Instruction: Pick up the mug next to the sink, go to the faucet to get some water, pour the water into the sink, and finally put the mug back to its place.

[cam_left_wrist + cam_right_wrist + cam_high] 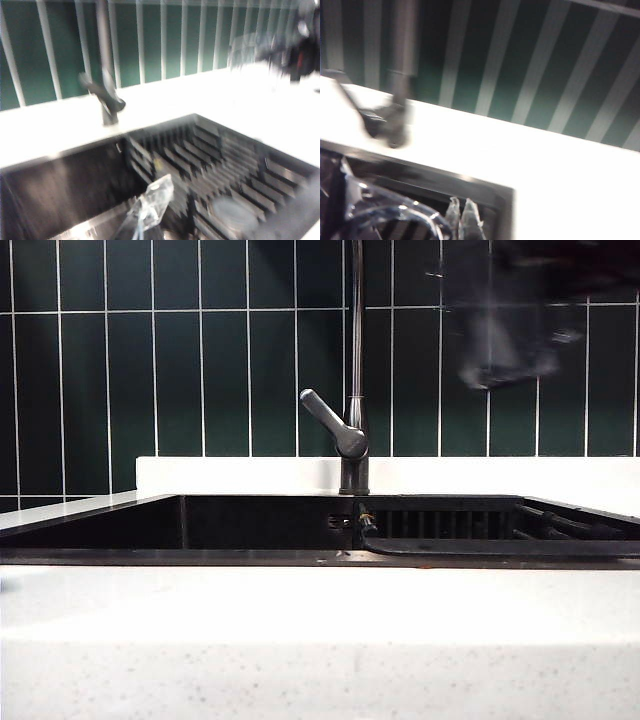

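The clear glass mug [385, 217] shows in the right wrist view just beside my right gripper [461, 217], whose clear fingertips are pressed together at its rim. In the exterior view that gripper [520, 340] is a dark blur high up, right of the faucet [355, 440]. From the left wrist view the mug [245, 47] hangs in the air above the white counter. My left gripper [152, 200] is shut with nothing in it, over the black sink [60, 175]. The faucet's grey lever [325, 415] angles up-left.
A ribbed dark rack [225, 160] fills the right half of the sink, with a round drain [232, 215] in it. White speckled counter [320, 640] surrounds the basin. Dark green tiles [150, 360] back the scene.
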You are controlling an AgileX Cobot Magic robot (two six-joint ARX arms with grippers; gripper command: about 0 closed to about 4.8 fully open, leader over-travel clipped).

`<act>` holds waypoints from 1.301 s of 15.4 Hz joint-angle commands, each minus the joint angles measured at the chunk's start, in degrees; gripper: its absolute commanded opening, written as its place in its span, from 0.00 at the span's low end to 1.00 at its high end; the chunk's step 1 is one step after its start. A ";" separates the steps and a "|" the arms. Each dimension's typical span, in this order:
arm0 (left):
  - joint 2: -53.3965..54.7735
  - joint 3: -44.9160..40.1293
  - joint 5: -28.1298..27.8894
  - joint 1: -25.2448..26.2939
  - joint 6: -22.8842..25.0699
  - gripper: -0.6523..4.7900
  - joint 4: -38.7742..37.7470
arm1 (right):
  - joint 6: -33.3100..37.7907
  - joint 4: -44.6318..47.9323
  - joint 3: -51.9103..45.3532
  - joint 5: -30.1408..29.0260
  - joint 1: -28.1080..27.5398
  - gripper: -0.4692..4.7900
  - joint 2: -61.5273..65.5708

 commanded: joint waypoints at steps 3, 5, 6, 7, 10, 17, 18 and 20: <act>-1.86 -8.81 5.18 0.13 -4.09 0.11 9.38 | 5.90 1.64 -3.04 -14.05 -15.04 0.08 -1.90; -1.86 -10.84 5.38 0.13 -4.15 0.11 11.28 | 6.16 3.06 -3.04 -20.26 -20.68 0.08 -1.88; -1.86 -11.21 5.49 0.13 -4.35 0.11 10.84 | 7.10 3.41 -3.04 -22.18 -23.12 0.08 -1.81; -1.86 -11.21 5.70 0.13 -4.33 0.11 10.71 | 8.39 3.80 -3.06 -25.35 -27.04 0.08 -1.07; -1.84 -11.21 5.70 0.13 -3.91 0.11 9.16 | 10.16 8.00 -3.13 -28.13 -31.06 0.08 3.67; -1.86 -11.21 6.58 0.13 -3.91 0.11 9.40 | 12.07 29.05 -2.16 -32.61 -35.85 0.08 25.75; -1.86 -11.21 6.58 0.13 -3.91 0.11 9.40 | 12.00 30.03 -1.42 -32.89 -36.76 0.08 27.87; -1.86 -11.21 6.60 0.13 -3.89 0.11 9.27 | 11.65 30.58 0.13 -33.68 -37.81 0.08 30.67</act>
